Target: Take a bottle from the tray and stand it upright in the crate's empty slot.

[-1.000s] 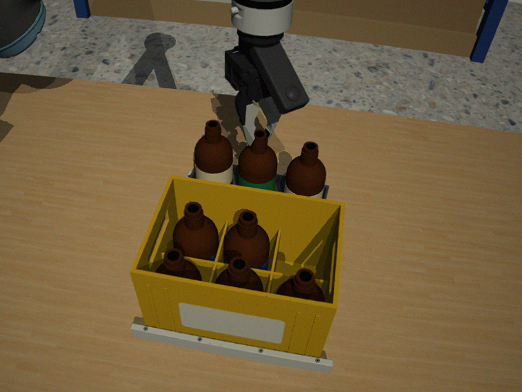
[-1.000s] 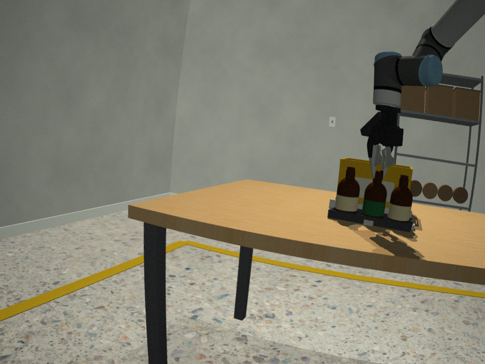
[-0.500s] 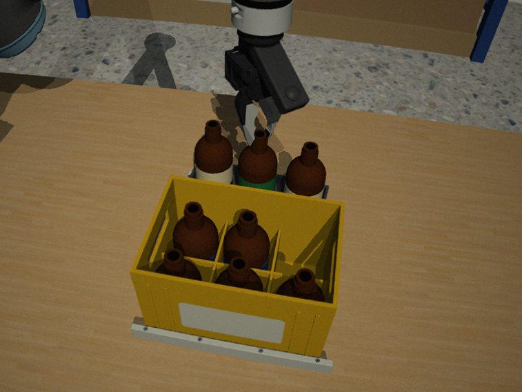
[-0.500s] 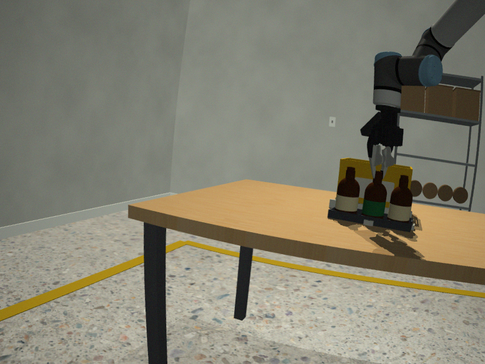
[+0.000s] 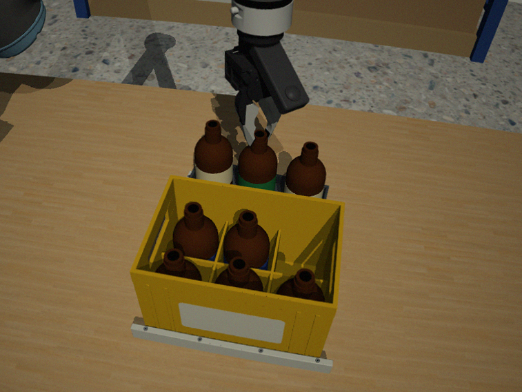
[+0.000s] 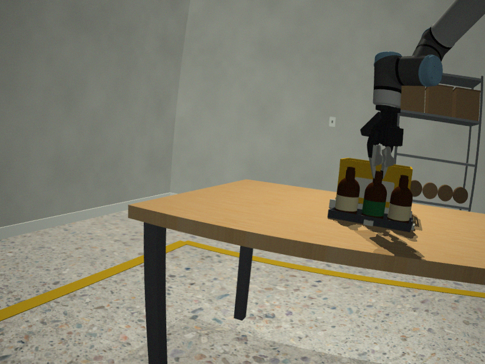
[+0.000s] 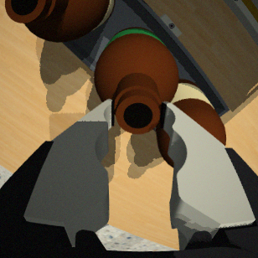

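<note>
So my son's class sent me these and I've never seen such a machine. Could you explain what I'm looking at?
It is one grey robot arm with a two-fingered claw. One picture looks down on the wooden table, one looks from the side across the room, and one sits on the wrist looking past the claw. On the table stand a yellow crate holding five brown bottles, with one back corner slot empty, and behind it a dark tray with three brown bottles. The claw is shut on the neck of the middle, green-labelled bottle, which looks upright in the tray.
</note>
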Tool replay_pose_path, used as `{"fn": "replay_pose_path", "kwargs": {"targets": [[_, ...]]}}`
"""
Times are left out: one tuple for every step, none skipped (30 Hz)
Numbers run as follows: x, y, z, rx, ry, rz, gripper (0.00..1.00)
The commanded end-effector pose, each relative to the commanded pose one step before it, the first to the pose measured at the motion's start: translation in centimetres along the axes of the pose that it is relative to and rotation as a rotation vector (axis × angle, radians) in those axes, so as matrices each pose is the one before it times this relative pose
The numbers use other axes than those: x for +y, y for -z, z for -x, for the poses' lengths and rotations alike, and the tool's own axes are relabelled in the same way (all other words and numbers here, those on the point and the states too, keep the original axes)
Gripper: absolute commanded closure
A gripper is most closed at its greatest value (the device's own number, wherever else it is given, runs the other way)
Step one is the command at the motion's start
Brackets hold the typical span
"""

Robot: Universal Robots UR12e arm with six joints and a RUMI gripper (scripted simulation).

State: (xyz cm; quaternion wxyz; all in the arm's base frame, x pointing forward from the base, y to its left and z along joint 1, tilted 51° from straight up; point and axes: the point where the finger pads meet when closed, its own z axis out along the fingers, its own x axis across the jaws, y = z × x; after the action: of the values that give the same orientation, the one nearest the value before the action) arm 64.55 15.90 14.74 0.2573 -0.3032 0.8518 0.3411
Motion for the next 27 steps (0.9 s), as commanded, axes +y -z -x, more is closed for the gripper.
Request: {"fn": "replay_pose_path", "kwargs": {"targets": [[-0.036,0.048,0.039,-0.00046,0.00044,-0.00076,1.00],[0.000,0.000,0.000,0.00000,0.00000,0.00000,1.00],[0.000,0.000,0.000,0.00000,0.00000,0.00000,1.00],[0.000,0.000,0.000,0.00000,0.00000,0.00000,1.00],[0.000,0.000,0.000,0.00000,0.00000,0.00000,1.00],[0.000,0.001,0.000,0.00000,0.00000,0.00000,1.00],[0.000,0.003,0.000,0.00000,0.00000,0.00000,1.00],[0.000,0.006,0.000,0.00000,0.00000,0.00000,1.00],[-0.001,0.009,0.000,0.00000,0.00000,0.00000,1.00],[-0.001,0.013,0.000,0.00000,0.00000,0.00000,1.00],[-0.001,0.018,0.000,0.00000,0.00000,0.00000,1.00],[-0.002,0.023,-0.001,0.00000,0.00000,0.00000,1.00],[-0.002,0.028,-0.001,0.00000,0.00000,0.00000,1.00],[-0.003,0.034,-0.001,0.00000,0.00000,0.00000,1.00],[-0.003,0.039,-0.001,0.00000,0.00000,0.00000,1.00],[-0.003,0.045,-0.001,0.00000,0.00000,0.00000,1.00],[0.000,0.000,0.000,0.00000,0.00000,0.00000,1.00],[0.000,0.000,0.000,0.00000,0.00000,0.00000,1.00],[-0.004,0.051,-0.001,0.00000,0.00000,0.00000,1.00],[-0.004,0.058,-0.002,0.00000,0.00000,0.00000,1.00],[-0.004,0.064,-0.002,0.00000,0.00000,0.00000,1.00],[-0.005,0.070,-0.002,0.00000,0.00000,0.00000,1.00],[-0.006,0.076,-0.002,0.00000,0.00000,0.00000,1.00],[-0.006,0.081,-0.002,0.00000,0.00000,0.00000,1.00],[-0.006,0.087,-0.002,0.00000,0.00000,0.00000,1.00],[-0.006,0.092,-0.003,0.00000,0.00000,0.00000,1.00],[-0.006,0.097,-0.003,0.00000,0.00000,0.00000,1.00]]}}
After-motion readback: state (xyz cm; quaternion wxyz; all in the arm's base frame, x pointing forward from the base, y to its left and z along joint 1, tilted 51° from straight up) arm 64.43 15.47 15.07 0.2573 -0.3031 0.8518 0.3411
